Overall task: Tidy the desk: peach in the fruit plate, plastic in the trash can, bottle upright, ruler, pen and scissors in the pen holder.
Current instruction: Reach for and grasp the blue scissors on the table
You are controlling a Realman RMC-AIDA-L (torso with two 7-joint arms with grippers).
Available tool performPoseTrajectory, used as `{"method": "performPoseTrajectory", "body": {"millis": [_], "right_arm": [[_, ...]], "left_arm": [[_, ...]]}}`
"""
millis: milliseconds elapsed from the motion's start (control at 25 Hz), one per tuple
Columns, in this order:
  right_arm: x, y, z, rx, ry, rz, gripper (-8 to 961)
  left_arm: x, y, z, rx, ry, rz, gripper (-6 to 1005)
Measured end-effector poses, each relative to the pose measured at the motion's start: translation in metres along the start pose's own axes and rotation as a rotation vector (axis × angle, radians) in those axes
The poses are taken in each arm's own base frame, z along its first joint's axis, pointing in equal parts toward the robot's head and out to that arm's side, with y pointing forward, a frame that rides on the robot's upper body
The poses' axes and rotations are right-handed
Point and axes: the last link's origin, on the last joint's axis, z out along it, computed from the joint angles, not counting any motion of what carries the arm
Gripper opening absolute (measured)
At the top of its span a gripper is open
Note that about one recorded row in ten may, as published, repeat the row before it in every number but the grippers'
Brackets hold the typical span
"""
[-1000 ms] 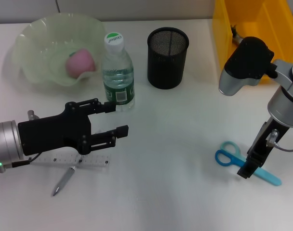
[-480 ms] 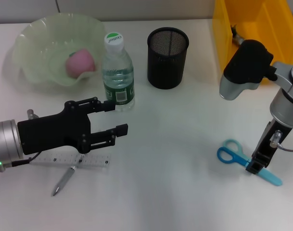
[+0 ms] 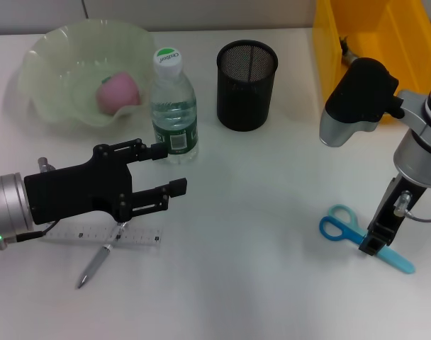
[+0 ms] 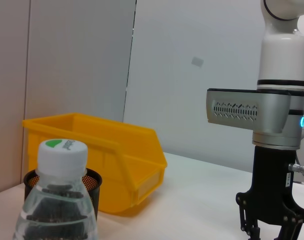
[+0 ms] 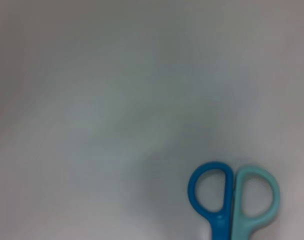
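A pink peach [image 3: 118, 92] lies in the pale green fruit plate [image 3: 52, 53]. The bottle [image 3: 173, 106] [image 4: 57, 200] stands upright beside it. To its right stands the black mesh pen holder [image 3: 247, 85] [image 4: 94, 177]. My left gripper [image 3: 169, 168] hovers open just in front of the bottle. Partly under that arm lie the clear ruler [image 3: 134, 236] and the pen [image 3: 93, 267]. The blue scissors [image 3: 346, 227] [image 5: 232, 195] lie flat at the right. My right gripper [image 3: 369, 246] [image 4: 272, 227] points down onto them, just behind the handles. A greyish scrap [image 3: 347, 49] in the yellow bin may be the plastic.
The yellow bin [image 3: 371, 42] [image 4: 112, 160] stands at the back right, close behind the right arm's elbow. Open white tabletop [image 3: 265, 248] lies between the two arms and toward the front edge.
My right gripper has partly closed over the scissors near the blade. The left gripper has edged slightly back toward the bottle.
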Motion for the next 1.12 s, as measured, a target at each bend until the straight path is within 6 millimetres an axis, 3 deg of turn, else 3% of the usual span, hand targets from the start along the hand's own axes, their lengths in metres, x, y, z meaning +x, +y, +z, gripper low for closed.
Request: {"method": "performPoseTrajectory", "body": {"millis": [600, 1120], "right_arm": [[-0.0018, 0.0021, 0.0021, 0.006, 0.007, -0.012, 381], [-0.0022, 0.0011, 0.0034, 0.009, 0.002, -0.008, 264]], "left_arm": [[0.001, -0.0014, 0.0016, 0.005, 0.003, 0.011, 695], [0.0014, -0.0024, 0.0008, 0.011, 0.005, 0.011, 694]]}}
